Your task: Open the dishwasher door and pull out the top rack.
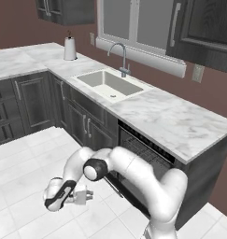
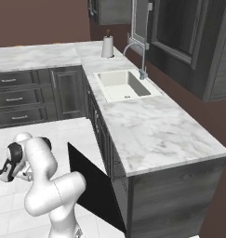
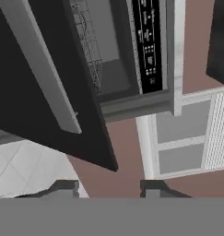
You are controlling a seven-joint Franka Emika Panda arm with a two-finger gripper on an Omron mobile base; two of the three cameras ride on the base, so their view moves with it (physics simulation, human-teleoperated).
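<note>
The dishwasher door (image 2: 93, 186) is a flat black panel that leans out from under the counter, about half open. In the hand view the door (image 3: 21, 106) fills the left side, and its silver-grey bar handle (image 3: 39, 69) runs across it. Behind the door's edge, the grey wire top rack (image 3: 88, 46) sits inside the tub beside the black control strip (image 3: 148, 41). The rack (image 1: 145, 151) also shows in the dark opening below the counter. My gripper (image 1: 88, 193) hangs low over the floor, out in front of the door and apart from it. The gripper (image 3: 109, 186) is open, with nothing between its fingertips.
A marble counter (image 1: 180, 126) tops the dishwasher and holds a sink (image 1: 108, 84) with a faucet (image 1: 122, 58). A paper-towel roll (image 1: 70, 48) stands in the corner. Dark woodgrain cabinets (image 1: 33, 100) line the left. White tiled floor (image 1: 21, 163) spreads in front.
</note>
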